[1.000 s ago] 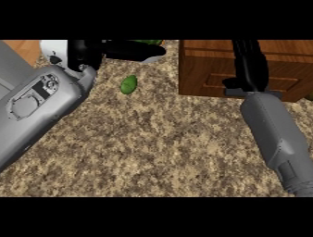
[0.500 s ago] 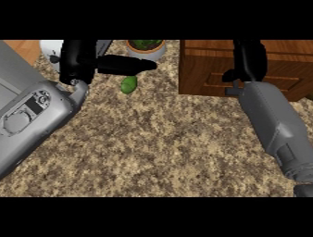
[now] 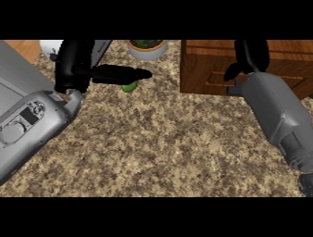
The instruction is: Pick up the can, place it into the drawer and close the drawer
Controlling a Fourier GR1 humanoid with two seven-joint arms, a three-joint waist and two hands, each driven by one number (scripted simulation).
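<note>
Speckled counter; left hand, thumb spread, risen upper left; right hand perhaps still pressing drawer shut, fingers unreadable.

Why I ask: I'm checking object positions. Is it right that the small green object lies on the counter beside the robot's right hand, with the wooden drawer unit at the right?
Not quite: in the head view the small green object lies on the counter by the left hand, not the right hand. The wooden drawer unit is at the right, as you say.
</note>
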